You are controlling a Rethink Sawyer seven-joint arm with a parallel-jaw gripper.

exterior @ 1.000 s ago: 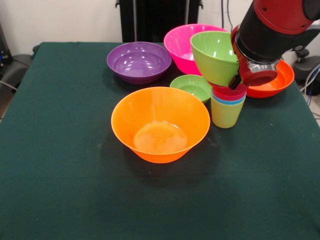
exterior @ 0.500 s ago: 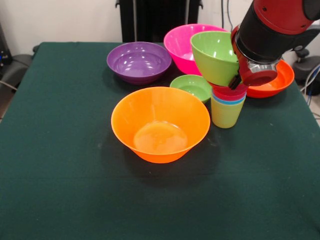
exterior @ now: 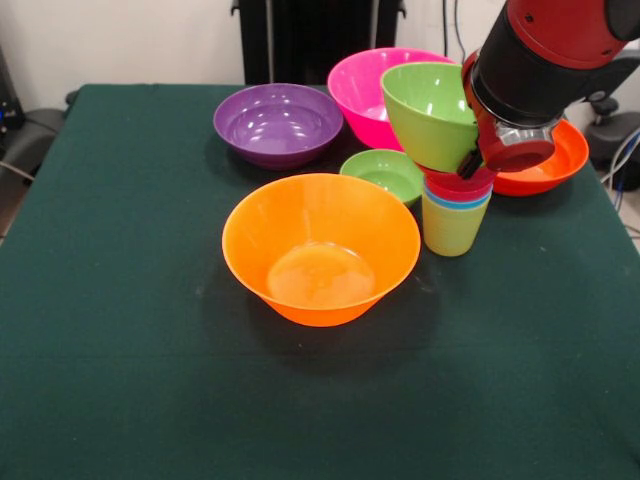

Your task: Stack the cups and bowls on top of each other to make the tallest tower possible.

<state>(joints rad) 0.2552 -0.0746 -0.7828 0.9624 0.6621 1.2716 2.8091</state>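
Note:
The tower stands right of centre: a yellow-green cup (exterior: 450, 228) on the cloth, with a blue cup's rim (exterior: 458, 200) and a red rim (exterior: 458, 185) nested in it. A lime green bowl (exterior: 430, 110) hangs tilted just above that red rim, its mouth turned up and to the right. My gripper (exterior: 470, 160) is shut on the bowl's right wall, and the red and black wrist hides most of it. A big orange bowl (exterior: 320, 245) sits in the middle of the table.
A purple bowl (exterior: 278, 122) and a pink bowl (exterior: 362, 85) stand at the back. A small green bowl (exterior: 383, 175) sits just left of the tower. A red-orange bowl (exterior: 545, 165) lies behind the wrist at the right. The dark green cloth (exterior: 150, 350) covers the table.

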